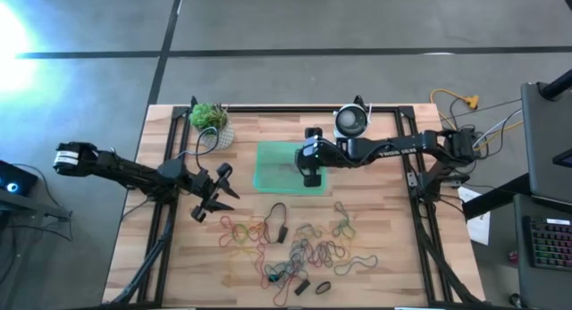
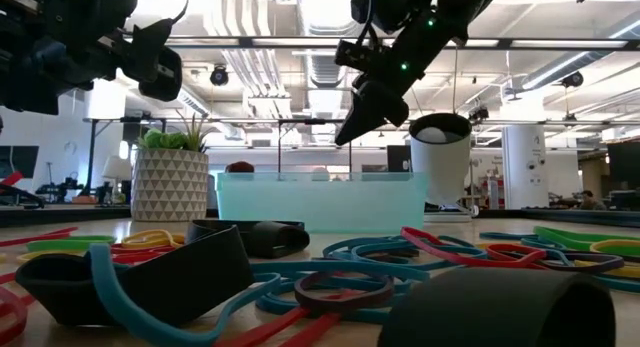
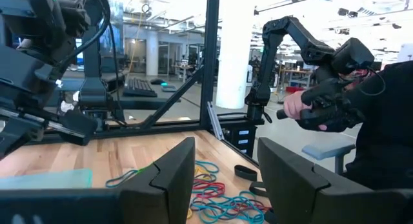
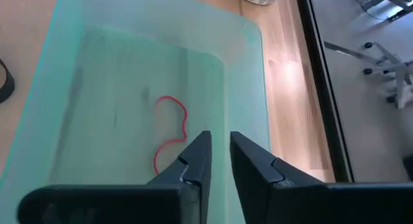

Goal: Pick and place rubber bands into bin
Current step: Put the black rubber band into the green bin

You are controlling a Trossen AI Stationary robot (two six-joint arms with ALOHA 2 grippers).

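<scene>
Rubber bands (image 1: 299,252): I still have nearly the whole pile to clear. It's a loose, tangled spread along the tabletop's (image 1: 384,221) near edge, reaching almost to the bin (image 1: 277,163). The bin sits mid-tabletop toward the far edge, and I count just one red band (image 4: 171,130) lying on its floor, so I'd call the task barely started.

My right pincer (image 4: 219,161) hangs over the bin; its fingers show a narrow gap and pinch nothing, with the red band lying just beyond the tips, apart from them. Left pincer (image 1: 213,196) waits part open and empty near the tabletop's left edge, just beside the pile.
</scene>
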